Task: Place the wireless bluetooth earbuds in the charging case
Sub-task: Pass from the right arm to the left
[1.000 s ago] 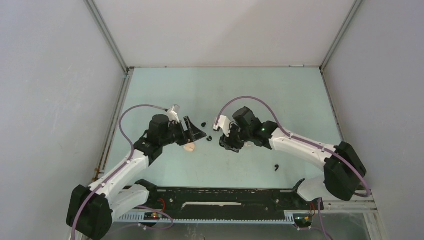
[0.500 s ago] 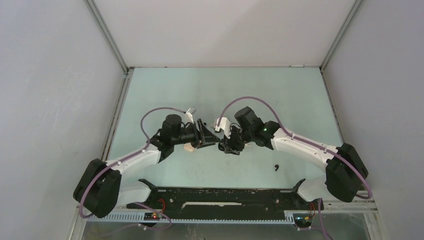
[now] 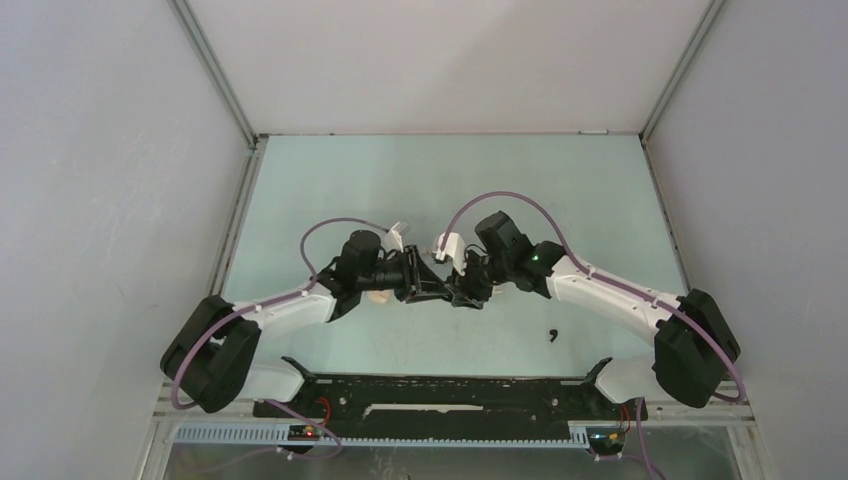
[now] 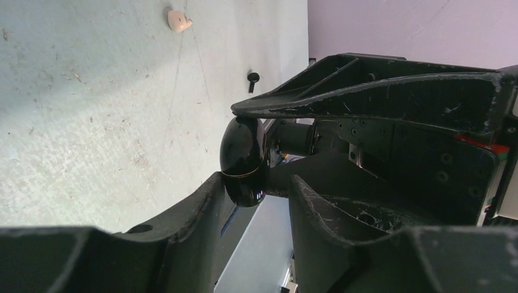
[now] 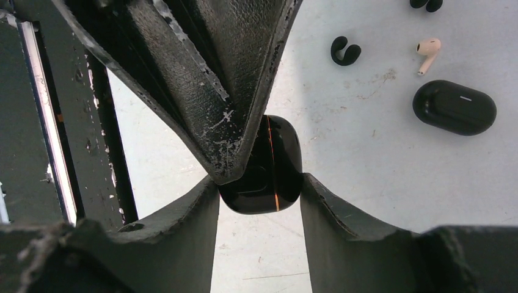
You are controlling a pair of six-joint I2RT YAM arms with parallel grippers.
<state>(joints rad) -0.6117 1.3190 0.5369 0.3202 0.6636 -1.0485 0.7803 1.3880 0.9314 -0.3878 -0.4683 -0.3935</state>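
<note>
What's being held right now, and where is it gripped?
The right end effector grips the glossy black pebble-shaped charging case by its lower sides; the left end effector presses its upper part.

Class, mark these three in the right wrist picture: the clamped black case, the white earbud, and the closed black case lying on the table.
clamped black case [image 5: 269,168]: right wrist view, glossy side by the seam.
white earbud [image 5: 427,50]: right wrist view, its head.
closed black case [image 5: 454,107]: right wrist view, lid centre.

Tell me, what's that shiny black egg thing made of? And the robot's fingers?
The black case looks like glossy hard plastic: it mirrors light and has a thin seam line. The right gripper's fingers look like matte black plastic or rubber, rough and scratched; I can't tell which.
</note>
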